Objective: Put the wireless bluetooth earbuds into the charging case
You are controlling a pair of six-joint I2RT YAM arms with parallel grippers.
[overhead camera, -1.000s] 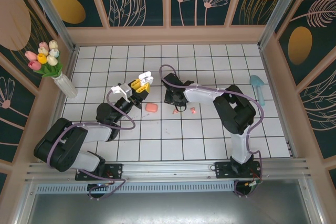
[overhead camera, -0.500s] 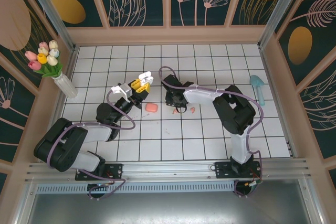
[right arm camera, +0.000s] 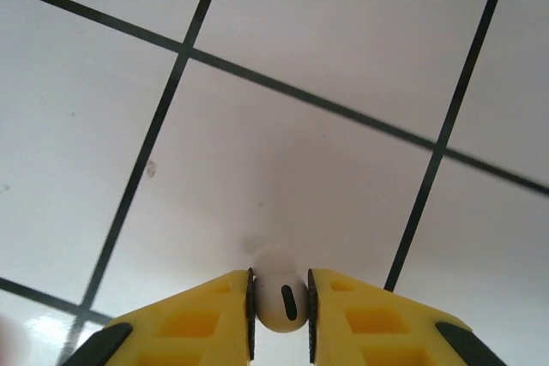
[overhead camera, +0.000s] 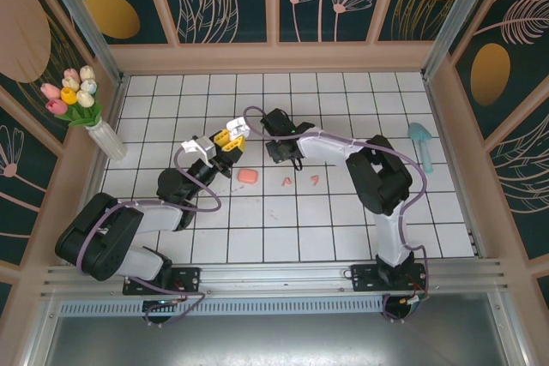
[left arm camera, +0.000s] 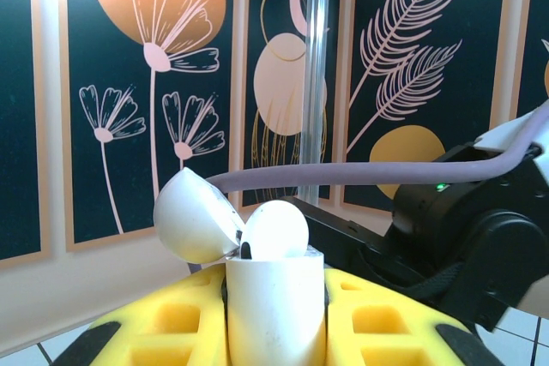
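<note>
White-tiled table (overhead camera: 343, 229) under floral walls, left gripper (left arm camera: 274, 332) clamped on an open white charging case (left arm camera: 274, 297) left of the table's middle, pink case (overhead camera: 248, 175) on the tiles nearby, right gripper (right arm camera: 281, 302) pinching a white earbud (right arm camera: 280, 285), two salmon-pink earbuds (overhead camera: 287, 181) lying mid-table

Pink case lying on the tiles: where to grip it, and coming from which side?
Probably from straight above, jaws across the short width of the pink case: it lies flat, a rounded oblong with its long axis roughly left-right and bare tiles along both long sides.
</note>
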